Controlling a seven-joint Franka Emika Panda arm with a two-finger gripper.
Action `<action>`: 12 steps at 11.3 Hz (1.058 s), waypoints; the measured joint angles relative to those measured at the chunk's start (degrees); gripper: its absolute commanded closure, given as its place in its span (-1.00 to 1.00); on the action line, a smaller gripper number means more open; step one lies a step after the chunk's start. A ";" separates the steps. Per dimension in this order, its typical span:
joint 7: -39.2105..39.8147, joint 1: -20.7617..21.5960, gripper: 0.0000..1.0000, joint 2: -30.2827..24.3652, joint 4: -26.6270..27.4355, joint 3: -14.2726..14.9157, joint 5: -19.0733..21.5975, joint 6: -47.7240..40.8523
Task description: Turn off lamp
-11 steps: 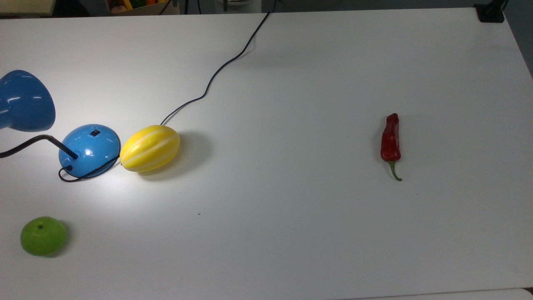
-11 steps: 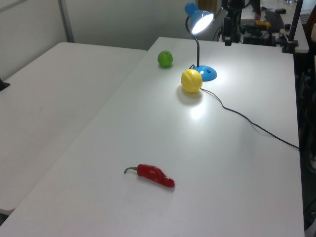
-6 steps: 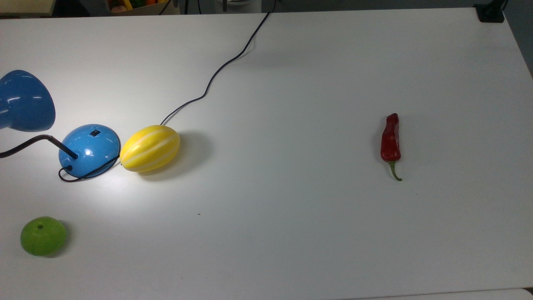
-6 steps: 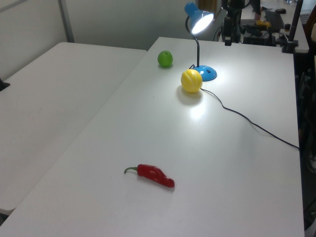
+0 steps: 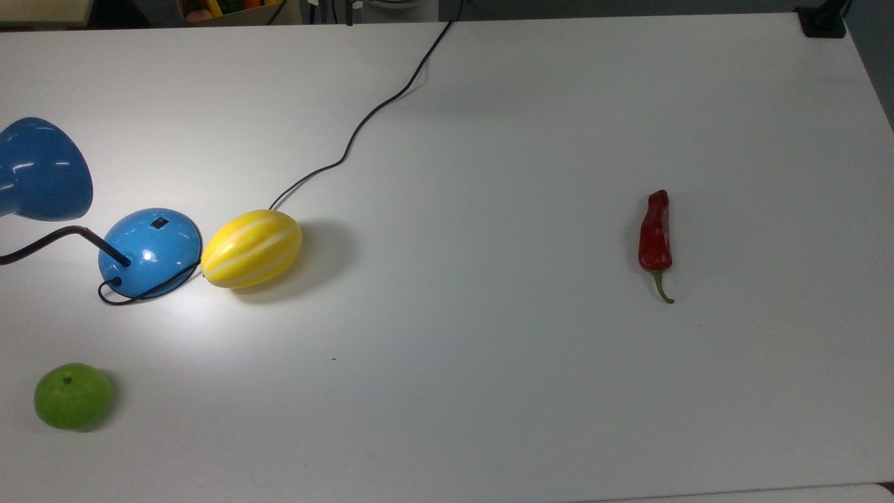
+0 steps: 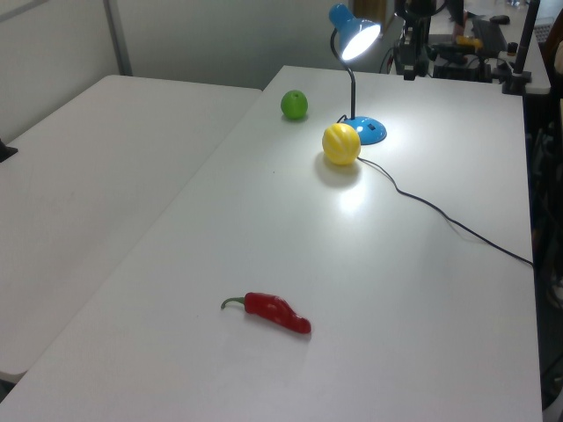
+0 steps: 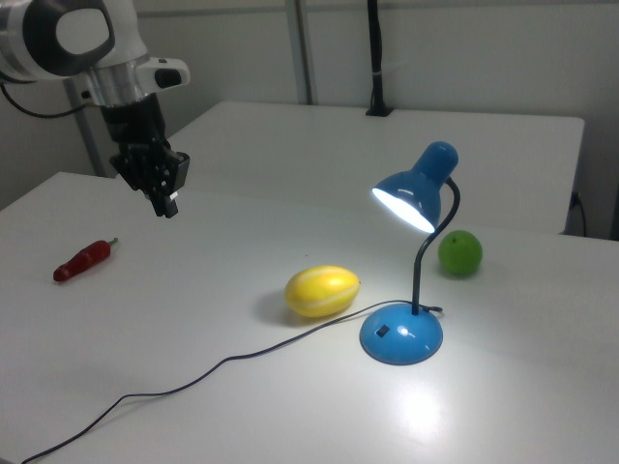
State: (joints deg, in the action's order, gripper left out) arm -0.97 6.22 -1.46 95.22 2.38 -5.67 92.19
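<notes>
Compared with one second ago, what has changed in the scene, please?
The gripper closed partway, hardly moving from its place; it took hold of nothing. The lamp stays lit, and the yellow melon, the green apple and the red pepper lie where they were.

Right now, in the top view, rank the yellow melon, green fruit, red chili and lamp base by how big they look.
1. Lamp base and yellow melon: alike, not ranked.
2. Green fruit.
3. Red chili: long but thin, so its place below the fruit is uncertain.
</notes>
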 measured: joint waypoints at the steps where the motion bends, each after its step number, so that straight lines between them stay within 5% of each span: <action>1: 0.00 0.00 1.00 0.01 0.00 0.00 0.00 0.00; 7: -0.04 -0.91 1.00 0.26 0.00 0.05 0.00 0.36; 12: -0.04 -8.47 1.00 4.63 1.12 0.26 0.00 7.70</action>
State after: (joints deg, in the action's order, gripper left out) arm -1.01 -2.25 3.17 96.34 2.64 -5.67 99.90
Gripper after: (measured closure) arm 0.991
